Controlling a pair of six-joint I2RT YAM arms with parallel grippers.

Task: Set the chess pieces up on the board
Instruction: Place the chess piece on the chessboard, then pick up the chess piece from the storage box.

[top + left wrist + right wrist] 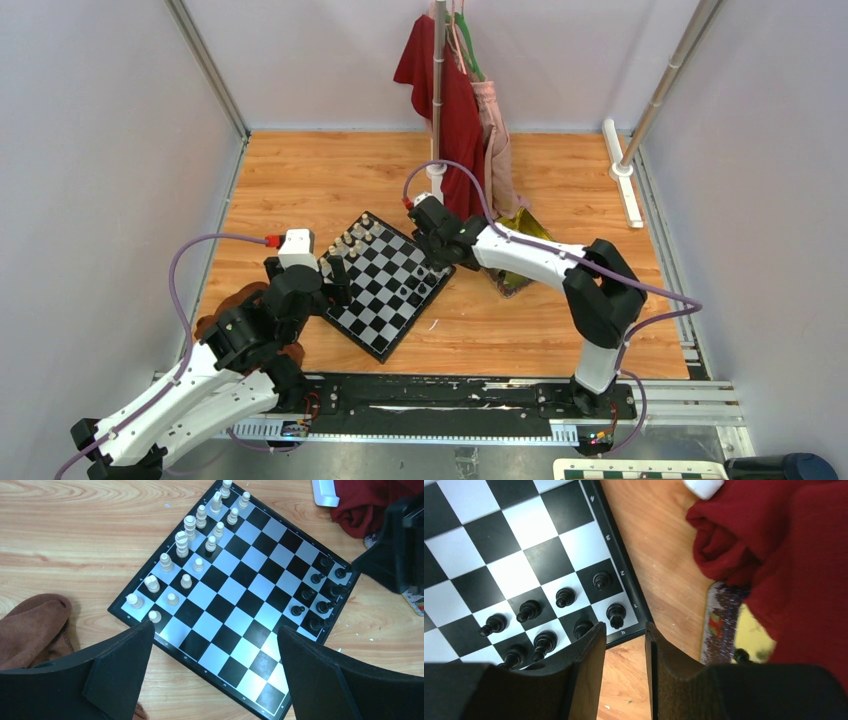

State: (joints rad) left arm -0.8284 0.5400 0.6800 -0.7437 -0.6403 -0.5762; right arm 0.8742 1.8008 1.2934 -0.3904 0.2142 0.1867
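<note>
The black-and-white board (385,285) lies turned like a diamond on the wooden floor. Cream pieces (189,526) stand in two rows along its far-left side, and they also show in the top view (355,238). Several black pieces (565,597) stand near the right corner, also seen in the left wrist view (316,578). My left gripper (215,630) is open wide and empty above the board's near-left edge (200,665). My right gripper (625,627) hangs just off the board's right corner, jaws a little apart with nothing between them. One black piece (740,655) lies on the gold tray (751,635).
A red cloth (440,80) hangs from a pole and drapes down beside the tray (784,555). A brown cloth (35,625) lies left of the board. A white bar (620,185) lies at the back right. Grey walls close in both sides.
</note>
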